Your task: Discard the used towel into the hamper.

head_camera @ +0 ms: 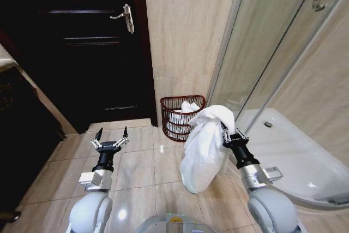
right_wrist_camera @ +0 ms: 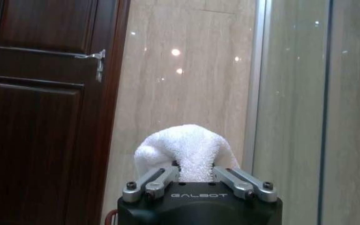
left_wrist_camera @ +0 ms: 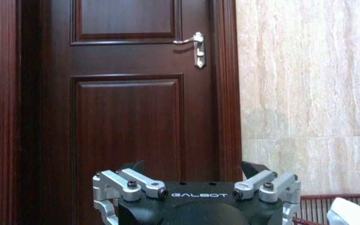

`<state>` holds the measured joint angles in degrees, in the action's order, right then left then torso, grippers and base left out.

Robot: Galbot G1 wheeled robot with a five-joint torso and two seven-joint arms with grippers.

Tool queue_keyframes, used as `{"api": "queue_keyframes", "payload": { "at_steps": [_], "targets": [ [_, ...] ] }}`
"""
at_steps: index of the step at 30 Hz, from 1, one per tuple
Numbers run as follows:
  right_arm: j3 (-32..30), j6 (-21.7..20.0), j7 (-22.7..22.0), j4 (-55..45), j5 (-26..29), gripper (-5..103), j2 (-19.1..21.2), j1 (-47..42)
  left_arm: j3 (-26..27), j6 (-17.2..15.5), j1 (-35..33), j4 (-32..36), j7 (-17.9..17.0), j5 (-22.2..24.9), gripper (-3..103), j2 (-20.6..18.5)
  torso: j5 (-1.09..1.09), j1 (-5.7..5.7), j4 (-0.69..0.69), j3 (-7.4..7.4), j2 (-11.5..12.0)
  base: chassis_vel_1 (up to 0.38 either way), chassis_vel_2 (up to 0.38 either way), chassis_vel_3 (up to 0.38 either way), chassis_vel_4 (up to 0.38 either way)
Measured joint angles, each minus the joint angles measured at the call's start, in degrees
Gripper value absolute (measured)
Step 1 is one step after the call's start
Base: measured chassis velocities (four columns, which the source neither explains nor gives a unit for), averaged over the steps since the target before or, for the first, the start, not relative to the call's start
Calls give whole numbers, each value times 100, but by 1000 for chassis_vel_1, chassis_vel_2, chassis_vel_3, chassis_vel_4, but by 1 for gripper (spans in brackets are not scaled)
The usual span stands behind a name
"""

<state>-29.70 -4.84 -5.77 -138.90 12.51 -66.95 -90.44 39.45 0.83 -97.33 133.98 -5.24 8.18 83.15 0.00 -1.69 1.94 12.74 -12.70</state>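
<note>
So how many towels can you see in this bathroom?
2, maybe more. One white towel hangs from the right gripper, above the floor near the shower. White cloth already lies in the hamper by the wall; it could be more than one piece.

A dark wooden door [head_camera: 92,42] meets beige marble walls [head_camera: 185,31], a tiled floor [head_camera: 142,162], and a glass shower enclosure [head_camera: 283,47].

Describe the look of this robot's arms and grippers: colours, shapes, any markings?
Both arms have rounded pale grey shells, silver metal wrist blocks and black forearm sections. The left gripper and right gripper have black bodies marked GALBOT in white, silver linkage bars with dark screws, and dark pointed fingertips.
</note>
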Motion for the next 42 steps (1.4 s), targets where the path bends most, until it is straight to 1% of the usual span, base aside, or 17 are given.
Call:
{"api": "queue_keyframes", "payload": {
  "at_steps": [2, 3, 11, 15, 19, 24, 27, 33, 35, 42],
  "targets": [
    [18, -91, -13, 12, 27, 12, 23, 107, 10, -8, 2, 13, -5, 20, 100, -5, 0, -23, 1, 47, -69, 0, 0, 0, 0],
    [18, -91, -13, 12, 27, 12, 23, 107, 10, -8, 2, 13, -5, 20, 100, -5, 0, -23, 1, 47, -69, 0, 0, 0, 0],
    [21, -126, -20, 79, 48, 12, 18, 199, 26, -24, -8, 36, -9, 70, 100, -30, 0, -78, 1, 203, -281, 0, 0, 0, 0],
    [21, -122, -20, 80, 35, 12, -14, 178, 24, -24, 0, 32, -9, 75, 100, -46, 0, -103, 1, 245, -348, 0, 0, 0, 0],
    [9, -88, -18, 74, -11, 12, -58, 98, 10, -15, 9, 0, -9, 76, 100, -62, 0, -143, 1, 327, -469, 0, 0, 0, 0],
    [2, -70, -17, 59, -33, 12, -79, 54, -5, -13, 18, 1, -7, 88, 100, -62, 0, -176, 1, 379, -555, 0, 0, 0, 0],
    [-4, -64, -17, 45, -35, 12, -86, 40, -11, -19, 11, 21, -3, 103, 100, -56, 0, -206, 0, 449, -657, 0, 0, 0, 0],
    [-4, -9, 14, 35, -13, 12, -91, 26, -6, -19, -7, 34, -1, 105, 100, -42, 0, -250, 1, 521, -772, 0, 0, 0, 0],
    [-10, 68, 25, 48, -12, 12, -95, 16, -6, -20, -10, 44, -1, 107, 100, -32, 0, -273, 1, 568, -842, 0, 0, 0, 0],
    [-42, 98, 26, 56, 13, 12, -90, 11, -16, -24, 0, 44, 5, 108, 100, -13, 0, -328, 1, 662, -991, 0, 0, 0, 0]
  ]
}}
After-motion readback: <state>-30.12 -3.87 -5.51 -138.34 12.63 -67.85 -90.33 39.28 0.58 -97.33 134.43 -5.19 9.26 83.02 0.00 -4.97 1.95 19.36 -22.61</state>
